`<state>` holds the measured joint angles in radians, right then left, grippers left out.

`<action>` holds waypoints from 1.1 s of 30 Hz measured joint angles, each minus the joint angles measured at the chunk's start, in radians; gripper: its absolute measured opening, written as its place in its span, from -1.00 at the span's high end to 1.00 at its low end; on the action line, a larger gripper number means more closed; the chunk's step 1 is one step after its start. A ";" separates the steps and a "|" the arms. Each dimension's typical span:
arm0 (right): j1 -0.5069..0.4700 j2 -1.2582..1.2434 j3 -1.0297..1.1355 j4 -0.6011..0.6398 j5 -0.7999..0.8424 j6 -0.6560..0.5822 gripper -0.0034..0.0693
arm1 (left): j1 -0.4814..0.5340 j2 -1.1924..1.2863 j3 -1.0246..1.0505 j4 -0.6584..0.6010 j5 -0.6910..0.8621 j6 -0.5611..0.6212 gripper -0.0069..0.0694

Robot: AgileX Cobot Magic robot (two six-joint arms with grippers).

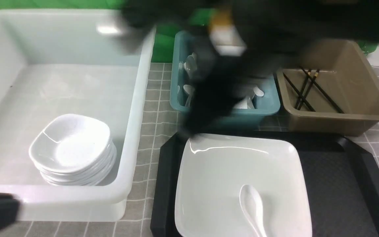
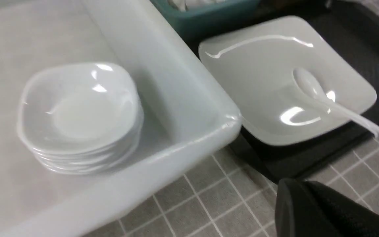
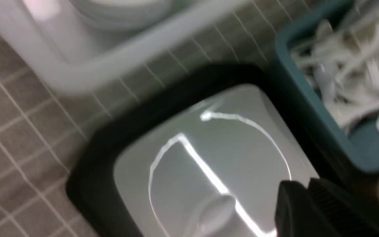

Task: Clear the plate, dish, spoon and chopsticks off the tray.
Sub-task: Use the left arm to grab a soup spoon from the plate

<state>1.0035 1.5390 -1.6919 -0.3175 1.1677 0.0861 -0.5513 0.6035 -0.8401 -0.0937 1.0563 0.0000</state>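
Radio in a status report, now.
Left jaws shut, holding nothing. Right jaws over the plate's far edge, blurred, nothing seen in them. Spoon on plate, plate on tray. Chopsticks in brown bin.

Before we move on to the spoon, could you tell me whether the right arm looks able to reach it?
Probably yes: the spoon lies uncovered on the plate, with the right gripper nearby.

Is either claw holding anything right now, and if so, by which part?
Nothing shows in either claw: the left one is shut and empty, the right one looks empty too.
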 joint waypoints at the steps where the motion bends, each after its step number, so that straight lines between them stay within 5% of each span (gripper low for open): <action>1: -0.024 -0.095 0.105 -0.001 0.000 0.028 0.67 | 0.000 0.059 0.000 -0.032 -0.010 0.018 0.76; 10: -0.104 -0.653 0.648 0.000 -0.026 0.200 0.65 | -0.009 0.507 0.000 -0.236 -0.227 0.115 0.76; 15: -0.104 -0.857 0.782 0.002 -0.050 0.271 0.62 | -0.125 0.610 -0.001 -0.315 -0.381 0.126 0.76; 23: -0.104 -1.023 0.848 0.002 -0.058 0.271 0.55 | -0.437 0.886 -0.208 -0.051 -0.361 -0.216 0.76; 33: -0.104 -1.023 0.848 0.002 -0.058 0.235 0.46 | -0.479 1.031 -0.377 0.009 -0.275 -0.262 0.76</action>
<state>0.8997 0.5160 -0.8440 -0.3153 1.1097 0.3214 -1.0299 1.6343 -1.2172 -0.0843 0.7816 -0.2622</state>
